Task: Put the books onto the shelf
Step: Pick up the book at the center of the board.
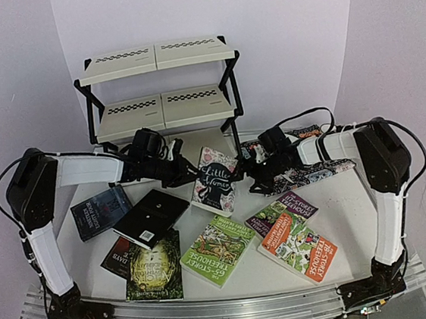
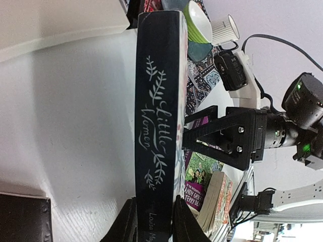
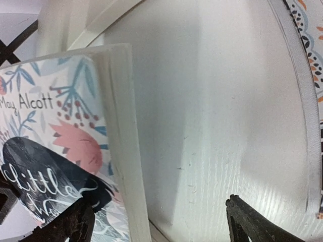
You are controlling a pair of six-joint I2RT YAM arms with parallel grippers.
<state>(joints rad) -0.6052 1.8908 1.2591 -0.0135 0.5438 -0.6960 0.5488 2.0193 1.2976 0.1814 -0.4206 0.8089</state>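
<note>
A patterned mat [image 1: 328, 169] is spread on the white desk [image 1: 341, 214] right of the right gripper [image 1: 246, 173]. A green bowl [image 2: 199, 20] and white cup [image 2: 224, 27] are seen side by side at the mat.

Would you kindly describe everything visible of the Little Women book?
The Little Women book is a paperback. Its pale cover has blue leaves, pink flowers and a dark panel with the title in white script. The spine is dark with white sprigs, and the page edges are cream. It is held cover forward before the shelf, between the arms. The left gripper is clamped across its spine, and the right gripper stands open by its page edge.
</note>
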